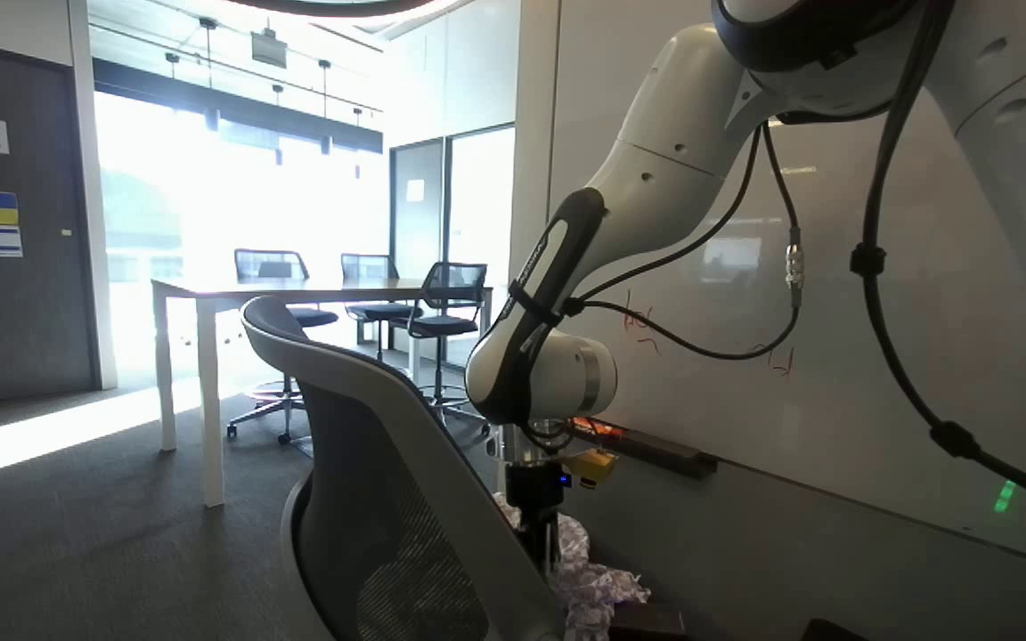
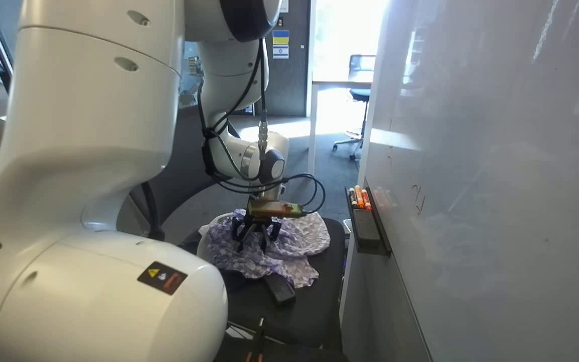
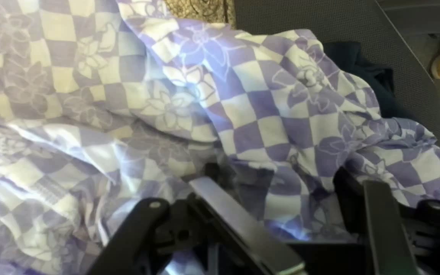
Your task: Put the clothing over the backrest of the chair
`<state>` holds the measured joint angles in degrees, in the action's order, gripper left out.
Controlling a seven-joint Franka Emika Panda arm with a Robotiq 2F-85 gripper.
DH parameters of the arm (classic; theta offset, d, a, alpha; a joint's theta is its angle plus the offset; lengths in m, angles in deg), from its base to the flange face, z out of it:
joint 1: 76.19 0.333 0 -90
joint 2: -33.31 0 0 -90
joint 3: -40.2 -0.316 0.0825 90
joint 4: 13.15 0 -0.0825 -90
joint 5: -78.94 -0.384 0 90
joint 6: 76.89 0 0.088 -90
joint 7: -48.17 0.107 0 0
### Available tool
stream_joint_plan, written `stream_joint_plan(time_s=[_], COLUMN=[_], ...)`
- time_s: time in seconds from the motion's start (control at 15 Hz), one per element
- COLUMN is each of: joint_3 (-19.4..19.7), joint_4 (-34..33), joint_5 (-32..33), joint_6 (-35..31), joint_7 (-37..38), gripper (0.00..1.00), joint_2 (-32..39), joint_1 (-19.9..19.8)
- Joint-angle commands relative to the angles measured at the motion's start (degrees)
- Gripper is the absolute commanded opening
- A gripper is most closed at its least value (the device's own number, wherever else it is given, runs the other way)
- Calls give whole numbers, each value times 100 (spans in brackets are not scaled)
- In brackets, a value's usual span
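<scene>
The clothing is a crumpled purple-and-white checkered cloth with flower outlines. It lies on the dark seat in an exterior view [image 2: 299,241], shows partly behind the chair in an exterior view [image 1: 598,588], and fills most of the wrist view [image 3: 258,107]. The chair's grey-framed backrest [image 1: 388,481] stands beside the gripper and hides part of the cloth. My gripper [image 2: 252,244] points down into the cloth; it also shows in an exterior view [image 1: 544,547]. In the wrist view my gripper [image 3: 277,177] has its fingers apart, with cloth folds between and around them. The fingertips are partly hidden by cloth.
A dark block [image 2: 280,289] lies on the seat by the cloth. A dark fabric piece [image 3: 361,68] shows beside the cloth. A whiteboard [image 2: 490,176] with a tray of markers [image 2: 360,197] and an eraser [image 2: 366,229] stands alongside. A table [image 1: 335,287] and several chairs are farther back.
</scene>
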<state>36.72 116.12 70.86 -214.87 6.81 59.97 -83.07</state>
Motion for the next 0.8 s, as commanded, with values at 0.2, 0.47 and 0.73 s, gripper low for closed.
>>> stream_joint_plan(time_s=[0.2, 0.47, 0.73], joint_3=[-94, -42, -198], joint_4=[54, 296, 677], joint_5=[161, 457, 660], joint_6=[52, 201, 90], joint_7=[93, 517, 922], gripper=[20, 0, 1], joint_2=[-129, -562, -1440], joint_1=[-63, 142, 401])
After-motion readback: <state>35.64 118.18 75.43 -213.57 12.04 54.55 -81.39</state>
